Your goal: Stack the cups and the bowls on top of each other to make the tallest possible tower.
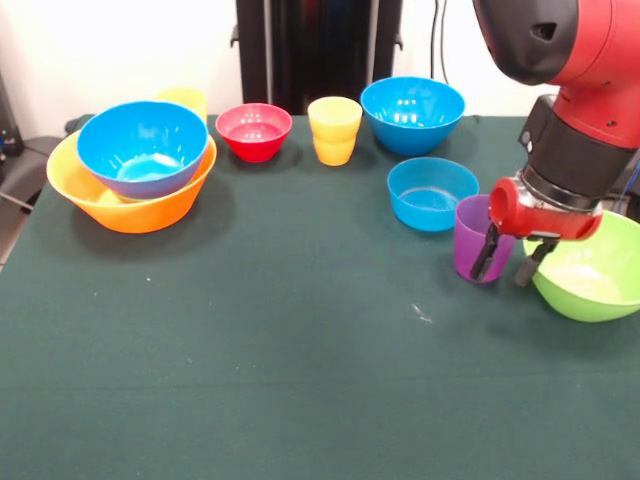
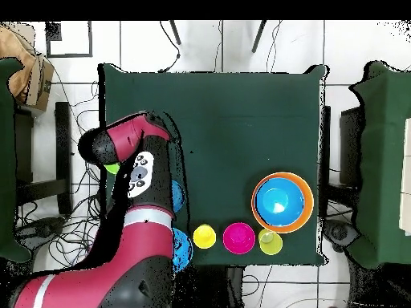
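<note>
On the near right of the green table (image 1: 250,350), in the front view, the gripper (image 1: 508,263) hangs low with its two dark fingers (image 1: 485,255) spread apart and nothing between them. One finger lies in front of the purple cup (image 1: 474,238); the other hangs in front of the rim of the lime green bowl (image 1: 592,275). Whether either finger touches these things cannot be told from this side. The purple cup stands upright, just beside the lime green bowl, which sits at the right edge of the table.

Just behind the purple cup rests the shallow blue bowl (image 1: 431,193), open side up, close to the cup.

At mid depth on the left stands the tower (image 1: 135,170): the wide orange bowl (image 1: 130,208) as base, with a large blue bowl (image 1: 143,147) nested in it, leaning slightly towards the left. The overhead view shows the same pair as a blue disc inside an orange ring (image 2: 282,201).

Along the far side runs a row. A yellow cup (image 1: 187,100) peeps out behind the tower, mostly hidden. Next comes the small red bowl (image 1: 254,131), then an upright yellow cup (image 1: 334,130) that looks like two cups nested, though this is not certain. The second large blue bowl (image 1: 412,114) stands furthest right in the row.

In the overhead view the red and black arm (image 2: 132,216) covers the purple cup and most of the bowls on its side of the table.
</note>
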`<state>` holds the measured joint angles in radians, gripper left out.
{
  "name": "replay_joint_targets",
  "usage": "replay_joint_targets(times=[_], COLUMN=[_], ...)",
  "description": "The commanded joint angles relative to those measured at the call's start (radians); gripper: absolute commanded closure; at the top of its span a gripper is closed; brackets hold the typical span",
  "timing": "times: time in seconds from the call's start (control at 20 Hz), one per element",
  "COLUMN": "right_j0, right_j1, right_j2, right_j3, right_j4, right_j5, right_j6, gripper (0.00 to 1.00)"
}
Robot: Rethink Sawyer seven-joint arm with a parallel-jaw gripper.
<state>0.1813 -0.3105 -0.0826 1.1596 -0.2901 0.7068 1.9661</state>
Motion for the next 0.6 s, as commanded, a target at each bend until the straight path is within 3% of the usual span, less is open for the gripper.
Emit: replay_joint_targets(times=[0.05, 0.35, 0.6], right_j0=[0.018, 0.010, -0.043], right_j1=[0.036, 0.016, -0.060], right_j2=[0.033, 0.043, 0.105], right_j3=[-0.034, -0.009, 0.078], right_j4=[-0.057, -0.038, -0.010], right_j5=[-0.001, -0.026, -0.065], right_j6=[0.013, -0.005, -0.064], gripper=[0.00, 0.00, 0.00])
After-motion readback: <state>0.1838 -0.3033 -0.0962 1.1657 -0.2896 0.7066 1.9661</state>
